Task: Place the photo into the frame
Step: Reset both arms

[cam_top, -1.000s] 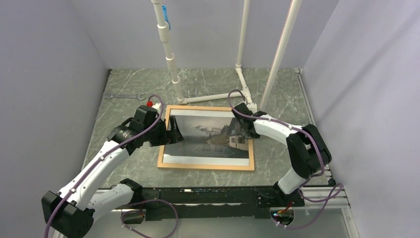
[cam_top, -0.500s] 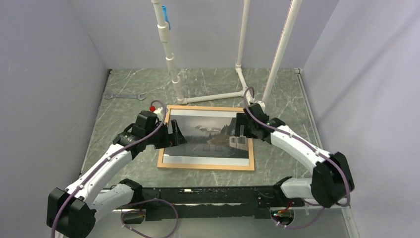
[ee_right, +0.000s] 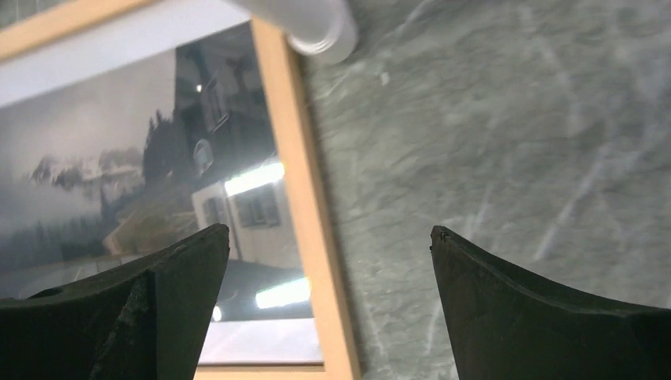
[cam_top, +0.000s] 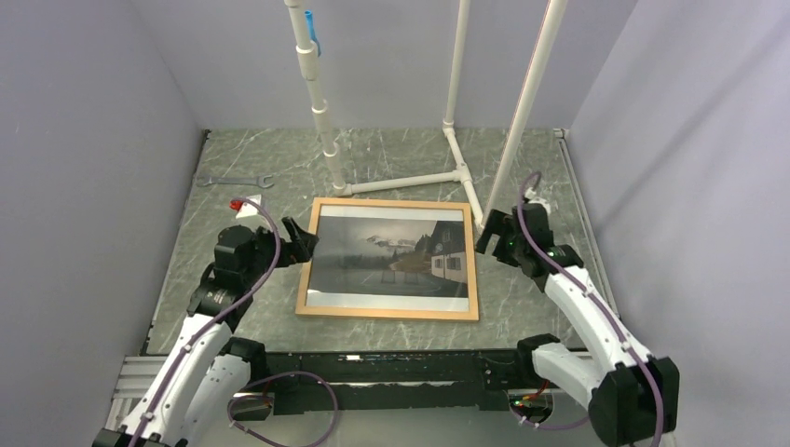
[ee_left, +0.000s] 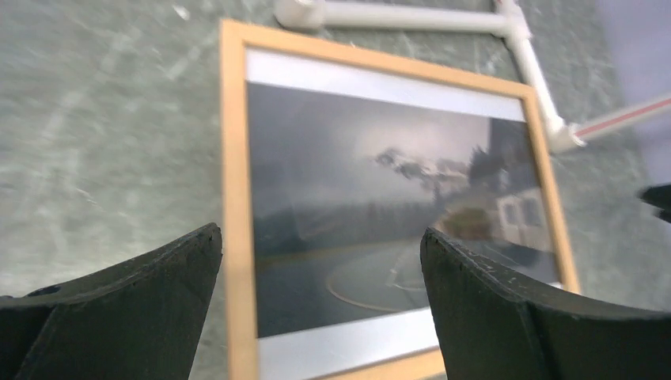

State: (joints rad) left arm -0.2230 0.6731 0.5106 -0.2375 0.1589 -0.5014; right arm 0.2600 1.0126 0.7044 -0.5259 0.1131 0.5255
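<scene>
Count: we see one photo (cam_top: 391, 256), one frame (cam_top: 387, 313), one wrench (cam_top: 235, 181).
Left gripper (cam_top: 299, 237): fingers spread wide, holding nothing; the frame's left rail lies below their gap.
Right gripper (cam_top: 491, 233): fingers wide, empty; the frame's right rail lies below their gap.
Photo: we find it flat inside the frame, between both finger pairs.
</scene>
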